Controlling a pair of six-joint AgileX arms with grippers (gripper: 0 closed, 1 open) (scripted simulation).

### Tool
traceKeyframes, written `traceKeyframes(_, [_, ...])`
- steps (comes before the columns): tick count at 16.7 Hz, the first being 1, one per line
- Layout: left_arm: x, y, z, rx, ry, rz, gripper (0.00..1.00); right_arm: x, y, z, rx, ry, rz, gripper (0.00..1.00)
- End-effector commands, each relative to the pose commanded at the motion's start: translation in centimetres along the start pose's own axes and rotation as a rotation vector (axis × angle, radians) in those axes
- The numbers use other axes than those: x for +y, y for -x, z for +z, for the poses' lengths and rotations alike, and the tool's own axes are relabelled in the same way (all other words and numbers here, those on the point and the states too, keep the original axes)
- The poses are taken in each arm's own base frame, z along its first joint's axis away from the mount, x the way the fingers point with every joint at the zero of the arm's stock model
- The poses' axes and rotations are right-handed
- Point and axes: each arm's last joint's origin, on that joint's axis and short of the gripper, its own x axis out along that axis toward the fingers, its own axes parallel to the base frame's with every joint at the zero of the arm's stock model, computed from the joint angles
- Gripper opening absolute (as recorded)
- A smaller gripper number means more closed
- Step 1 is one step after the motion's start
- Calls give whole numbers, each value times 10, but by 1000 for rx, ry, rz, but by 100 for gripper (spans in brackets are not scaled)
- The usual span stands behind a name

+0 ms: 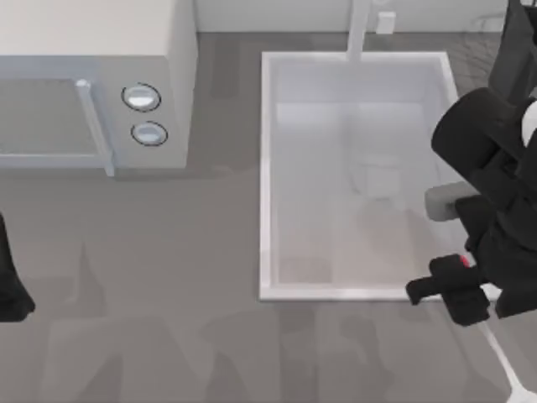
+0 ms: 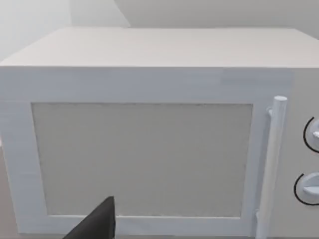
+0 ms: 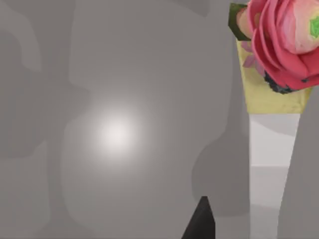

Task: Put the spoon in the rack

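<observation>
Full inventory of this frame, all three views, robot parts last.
microwave: 1, white, table's far left; door with bar handle and two round dials, seen close up in the left wrist view.
sink basin: 1, white, rectangular, centre-right of the table.
faucet: 1, white, at the basin's far edge.
spoon: 1, red rose-patterned, yellow handle end, white shaft and bowl, close in the right wrist view; a red speck shows at the right gripper in the top view.
table: 1, grey, under everything.
left gripper: 1, black, parked at the table's left edge, facing the microwave.
right gripper: 1, black, at the basin's near right corner, with the spoon at its fingers.
</observation>
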Motion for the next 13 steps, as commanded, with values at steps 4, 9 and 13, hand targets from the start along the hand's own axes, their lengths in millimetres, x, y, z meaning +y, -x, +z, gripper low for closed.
traceKeyframes(4, [0,0,0,0,0,0,100,-6,66,-11,-3,0,2,0])
traceKeyframes(9, [0,0,0,0,0,0,100,-12,101,-22,-47,-1,17,0])
traceKeyframes(13, [0,0,0,0,0,0,100,-11,100,-22,-45,0,18,0])
